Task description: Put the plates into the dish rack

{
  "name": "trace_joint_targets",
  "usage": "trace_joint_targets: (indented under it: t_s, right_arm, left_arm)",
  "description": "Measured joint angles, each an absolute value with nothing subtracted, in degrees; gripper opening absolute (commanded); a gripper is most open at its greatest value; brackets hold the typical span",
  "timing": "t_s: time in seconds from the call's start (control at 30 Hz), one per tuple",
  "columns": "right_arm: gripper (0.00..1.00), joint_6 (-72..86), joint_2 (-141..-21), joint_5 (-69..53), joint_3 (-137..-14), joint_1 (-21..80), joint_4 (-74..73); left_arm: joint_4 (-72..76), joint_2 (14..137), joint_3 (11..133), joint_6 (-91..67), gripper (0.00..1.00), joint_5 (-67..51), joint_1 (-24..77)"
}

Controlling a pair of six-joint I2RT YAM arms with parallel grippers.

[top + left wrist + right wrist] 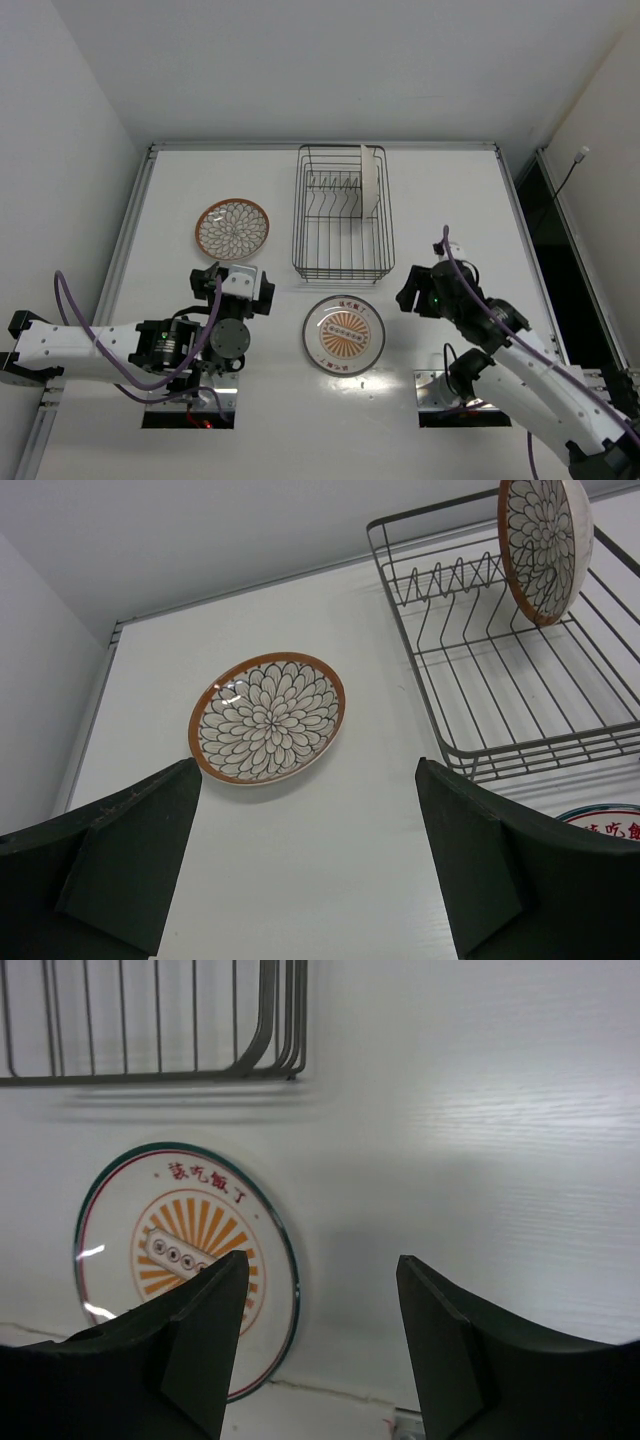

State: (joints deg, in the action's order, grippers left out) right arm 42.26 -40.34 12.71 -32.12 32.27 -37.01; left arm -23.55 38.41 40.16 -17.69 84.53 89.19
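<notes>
The black wire dish rack (297, 215) stands at the middle back. One petal-pattern plate (372, 180) stands upright in its right end. A second petal plate (232, 228) lies flat left of the rack. The white sunburst plate (344, 334) lies flat in front of the rack. My left gripper (235, 272) is open and empty, just short of the flat petal plate (267, 717). My right gripper (420, 288) is open and empty, to the right of the sunburst plate (180, 1250). In its wrist view the left finger (200, 1330) overlaps the plate's rim.
The rack's front rim (540, 755) shows in the left wrist view, with the standing plate (540, 545) above it. Its near corner (150, 1078) shows in the right wrist view. White walls enclose the table on the left and back. A dark gap runs along its right edge (540, 215).
</notes>
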Motion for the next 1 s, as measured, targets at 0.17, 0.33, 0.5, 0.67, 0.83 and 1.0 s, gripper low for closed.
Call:
trace_joint_targets:
  t_s: [0.17,0.33,0.5,0.67,0.83,1.0]
  right_arm:
    - [0.56,48.9,-32.5,4.6,-20.9,32.1,-32.8]
    - [0.54,53.3,-32.2,-1.0,-13.8,32.1,-29.7]
    - [0.54,57.1,-32.7,-5.4,-8.8,32.1,-24.4]
    - [0.54,60.0,-34.8,-9.3,-4.8,32.1,-17.2]
    - [0.39,62.0,-37.3,-11.3,-3.3,32.1,-10.6]
    - [0.36,62.6,-40.2,-12.2,-3.0,32.1,-8.2]
  left_arm:
    - [-24.1,38.9,40.3,-18.3,0.87,84.5,89.2]
    - [-24.4,38.9,40.3,-18.5,0.87,84.5,89.2]
    - [-24.8,38.9,40.4,-18.8,0.87,84.5,89.2]
    - [-25.2,38.9,40.7,-19.2,0.87,84.5,89.2]
    - [-25.4,38.9,40.7,-19.7,0.87,84.5,89.2]
    - [-25.8,38.9,40.7,-20.0,0.87,84.5,89.2]
